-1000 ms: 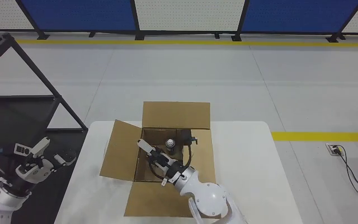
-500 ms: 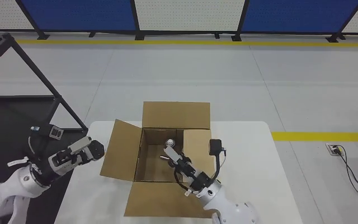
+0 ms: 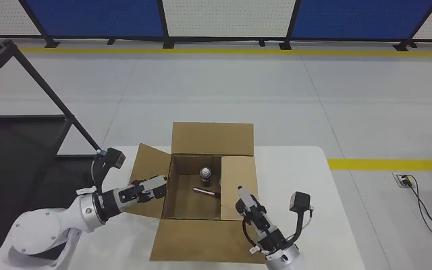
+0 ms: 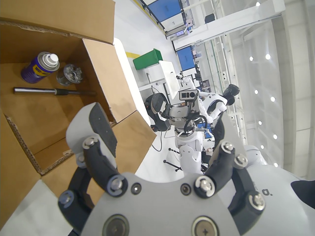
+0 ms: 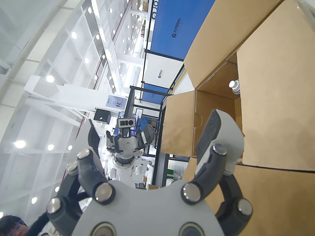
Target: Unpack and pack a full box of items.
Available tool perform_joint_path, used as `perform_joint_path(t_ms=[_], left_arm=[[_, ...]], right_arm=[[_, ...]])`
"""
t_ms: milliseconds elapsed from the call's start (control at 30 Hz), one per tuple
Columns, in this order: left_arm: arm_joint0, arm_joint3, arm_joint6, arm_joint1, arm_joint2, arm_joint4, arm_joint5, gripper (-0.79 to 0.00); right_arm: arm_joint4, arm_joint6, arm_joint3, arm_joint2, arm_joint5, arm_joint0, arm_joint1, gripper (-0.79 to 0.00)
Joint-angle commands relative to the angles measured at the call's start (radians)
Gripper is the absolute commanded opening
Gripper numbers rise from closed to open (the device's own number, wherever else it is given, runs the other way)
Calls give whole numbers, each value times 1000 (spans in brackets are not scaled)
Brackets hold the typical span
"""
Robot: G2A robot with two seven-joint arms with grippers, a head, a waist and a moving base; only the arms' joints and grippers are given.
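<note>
I found the unpacking unfinished: a spray can [image 4: 39, 67], a steel rod [image 4: 49, 91] and a round metal part [image 4: 69, 74] lay inside the open box [image 3: 212, 138] on the bench [image 3: 304, 182], my left jaws and right jaws released, empty, beside its flaps.

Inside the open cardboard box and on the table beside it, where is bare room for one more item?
The box floor is bare between the metal rod and the near wall, and along the left wall. Its far right corner is crowded: spray can, round metal part and rod sit close together. The table right of the box is bare too.
</note>
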Motion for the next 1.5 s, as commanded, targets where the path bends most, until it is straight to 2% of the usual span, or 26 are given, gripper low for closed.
perform_joint_path(t_ms=[0, 267, 333, 433, 533, 733, 867, 1100, 1467], left_arm=[[0, 0, 0, 0, 0, 1, 0, 0], [0, 0, 0, 0, 0, 1, 0, 0], [-3, 7, 2, -2, 21, -20, 29, 0], [-68, 43, -22, -8, 93, -10, 73, 0], [-166, 112, -44, -19, 192, 11, 106, 0], [-367, 271, -45, -61, 415, 74, 149, 0], [-456, 368, -37, -95, 542, 106, 163, 0], [-522, 514, -6, -147, 664, 53, 124, 0], [-603, 688, 85, -240, 797, -44, 57, 0]], right_arm=[[0, -1, 0, 0, 0, 0, 0, 0], [0, -1, 0, 0, 0, 0, 0, 0], [-9, -7, -5, -3, -16, 5, 2, 0], [-27, -19, -18, 1, -26, 5, 7, 0], [-21, -32, -51, 32, -25, -25, 14, 0], [50, -94, -141, 147, -83, -158, 28, 0], [98, -130, -184, 218, -136, -248, 37, 0], [139, -136, -189, 256, -199, -309, 48, 0], [135, -124, -191, 261, -179, -300, 65, 0]])
